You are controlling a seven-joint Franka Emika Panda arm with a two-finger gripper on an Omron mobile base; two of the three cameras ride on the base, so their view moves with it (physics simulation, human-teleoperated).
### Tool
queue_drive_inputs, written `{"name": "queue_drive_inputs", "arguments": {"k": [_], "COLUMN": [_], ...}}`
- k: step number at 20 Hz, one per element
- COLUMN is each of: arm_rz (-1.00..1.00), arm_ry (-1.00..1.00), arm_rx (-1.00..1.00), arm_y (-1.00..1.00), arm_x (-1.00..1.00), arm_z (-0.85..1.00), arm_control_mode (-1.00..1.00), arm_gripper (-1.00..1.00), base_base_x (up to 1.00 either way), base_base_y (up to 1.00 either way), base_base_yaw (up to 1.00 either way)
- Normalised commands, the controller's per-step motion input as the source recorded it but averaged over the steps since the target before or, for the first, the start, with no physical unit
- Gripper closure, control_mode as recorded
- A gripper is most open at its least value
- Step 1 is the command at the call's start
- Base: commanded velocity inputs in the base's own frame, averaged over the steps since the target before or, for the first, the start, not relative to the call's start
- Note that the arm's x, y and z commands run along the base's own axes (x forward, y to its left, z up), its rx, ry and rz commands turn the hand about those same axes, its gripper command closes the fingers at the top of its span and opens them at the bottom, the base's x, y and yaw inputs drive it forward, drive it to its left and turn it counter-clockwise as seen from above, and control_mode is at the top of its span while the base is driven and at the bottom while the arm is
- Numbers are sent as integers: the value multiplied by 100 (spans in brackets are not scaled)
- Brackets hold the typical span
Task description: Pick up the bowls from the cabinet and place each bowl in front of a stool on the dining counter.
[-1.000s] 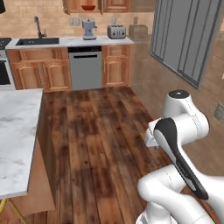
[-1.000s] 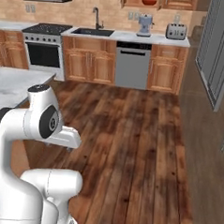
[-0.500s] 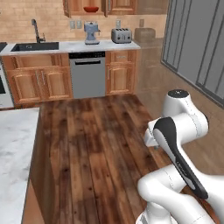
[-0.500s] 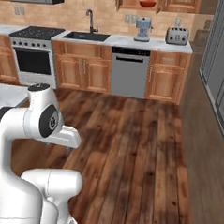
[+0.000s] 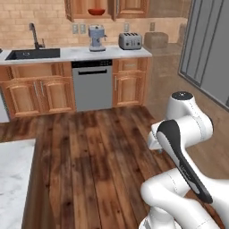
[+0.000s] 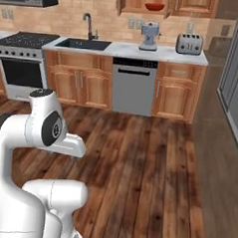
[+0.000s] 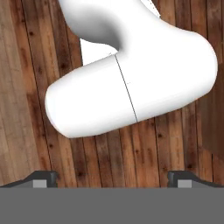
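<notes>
fingers (image 7: 112, 179): standing wide apart, gripping nothing, pointing down at the dark wooden plank floor (image 7: 26, 78) | wide glossy red bowl (image 5: 96, 11): sitting on the shelf of the reddish-brown wooden wall cabinet (image 5: 80, 9), above the pale blue coffee machine (image 5: 96, 37) | white marble dining counter (image 5: 13, 179): lying at lower left

Red bowl (image 5: 96, 11) sits on shelf in open wall cabinet (image 5: 80, 9), top centre. Below: coffee machine (image 5: 95, 37) & toaster (image 5: 130, 41) on worktop (image 5: 71, 53), black sink (image 5: 32, 54) left. Dishwasher (image 5: 91, 85) underneath. Marble tabletop (image 5: 13, 179) corner bottom left. Wood floor (image 5: 89, 156) btwn.
</notes>
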Motion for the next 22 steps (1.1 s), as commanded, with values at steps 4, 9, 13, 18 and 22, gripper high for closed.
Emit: {"name": "queue_drive_inputs", "arguments": {"k": [4, 9, 13, 18, 22], "arm_rz": [0, 0, 0, 0, 0], "arm_ry": [0, 0, 0, 0, 0], "arm_rx": [0, 0, 0, 0, 0], "arm_y": [0, 0, 0, 0, 0], "arm_x": [0, 0, 0, 0, 0], "arm_z": [0, 0, 0, 0, 0], "arm_control_mode": [100, 100, 100, 100, 100], "arm_gripper": [-100, -100, -100, -100, -100], "base_base_x": [100, 100, 100, 100, 100], "base_base_y": [0, -6, 0, 0, 0], "base_base_yaw": [0, 0, -3, -6, -12]}}
